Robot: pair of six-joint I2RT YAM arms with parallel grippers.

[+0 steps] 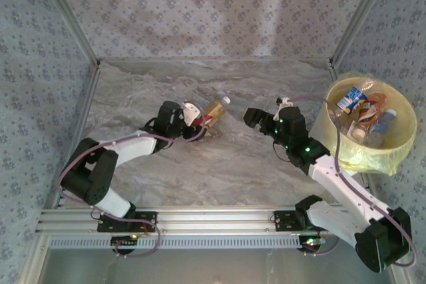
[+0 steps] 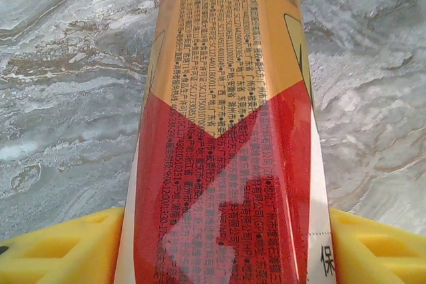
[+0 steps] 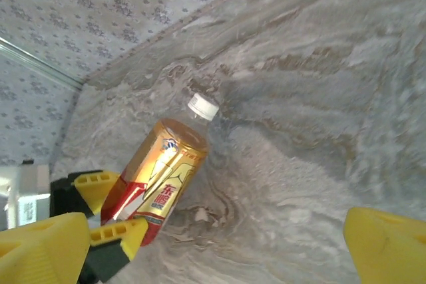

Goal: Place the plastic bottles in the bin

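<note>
The left pincer [image 1: 202, 119] is closed on the base end of a clear plastic bottle with a gold-and-red label [image 1: 214, 112]. In the left wrist view the label runs up between the two yellow fingers [image 2: 60, 254] and touches both. The bottle's long axis lies in line with the pincer: base in the jaws, white cap [image 1: 226, 100] pointing away toward the far right. Whether the bottle rests on the grey marbled surface [image 1: 219, 177] or hangs just clear of it cannot be told. The right pincer [image 1: 253, 116] stands wide and holds nothing, just beside the cap end and facing the bottle. The large round pale-yellow bin lined with a yellowish bag [image 1: 331, 114] sits at the right edge of the surface, well apart from the held bottle, with the right arm between them. Several discarded bottles [image 1: 363, 108] lie inside it. Judgement: the bin lies to the right of the held bottle and the right arm is the nearer one. The coming move therefore calls for either a long rightward carry or a transfer to the right pincer.
</note>
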